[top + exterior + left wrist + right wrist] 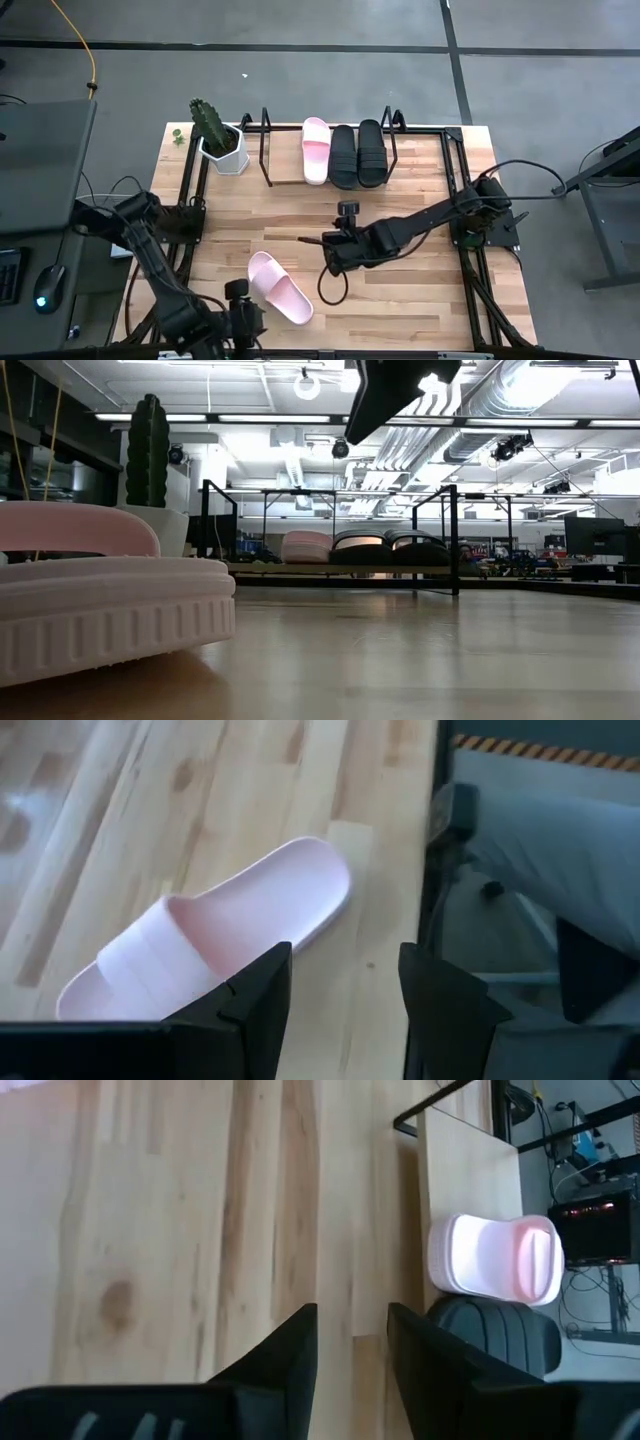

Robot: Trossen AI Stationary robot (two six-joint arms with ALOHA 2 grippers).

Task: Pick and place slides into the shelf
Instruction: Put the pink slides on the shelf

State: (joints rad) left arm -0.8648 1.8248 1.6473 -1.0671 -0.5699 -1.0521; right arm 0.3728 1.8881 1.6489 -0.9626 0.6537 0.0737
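Note:
One pale pink slide (280, 287) lies sole-down on the wooden table near its front left; in the low view this pink slide (110, 600) fills the left. My left gripper (252, 320) hovers open just beside it, near the table's front edge; the slide (215, 940) lies beside one finger, not between them. The shelf (266, 150) at the far middle holds another pink slide (316, 150) and two black slides (357, 154), side by side on its board. My right gripper (322, 248) hangs open over the table's middle, nothing between its fingers (300, 1330).
A white pot with a cactus (222, 145) stands left of the shelf at the far left. Black frame rails (462, 190) run along the table's left and right sides. Bare wood lies between the shelf and the loose slide.

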